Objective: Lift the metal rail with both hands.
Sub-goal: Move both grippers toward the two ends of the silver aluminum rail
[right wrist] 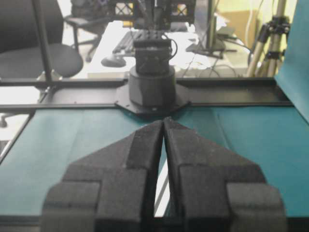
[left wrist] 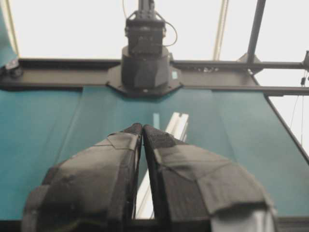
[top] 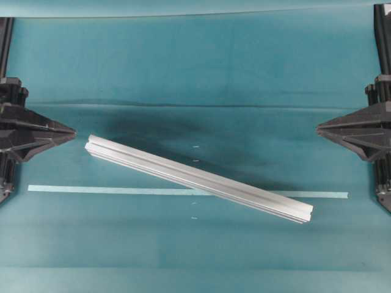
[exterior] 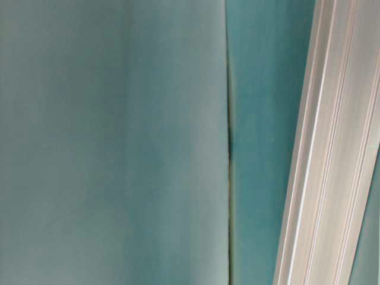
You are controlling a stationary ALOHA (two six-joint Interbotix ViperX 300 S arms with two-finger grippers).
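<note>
The metal rail (top: 198, 178) is a long silver grooved bar lying diagonally on the teal table, its left end higher in the overhead view and its right end lower. The table-level view shows a stretch of the metal rail (exterior: 332, 154) close up. My left gripper (top: 72, 131) sits at the left edge, slightly open, its tip a short way from the rail's left end. My right gripper (top: 319, 129) sits at the right edge, slightly open, well above the rail's right end. Both wrist views show jaws with tips nearly meeting and nothing held: left gripper (left wrist: 143, 127), right gripper (right wrist: 163, 121). The metal rail (left wrist: 177, 123) shows beyond the left jaws.
A thin pale-teal tape strip (top: 110, 190) runs across the table and passes under the rail. A seam (top: 195, 105) crosses the table cover behind the rail. Each wrist view faces the opposite arm's black base (left wrist: 145, 67) on a dark frame bar.
</note>
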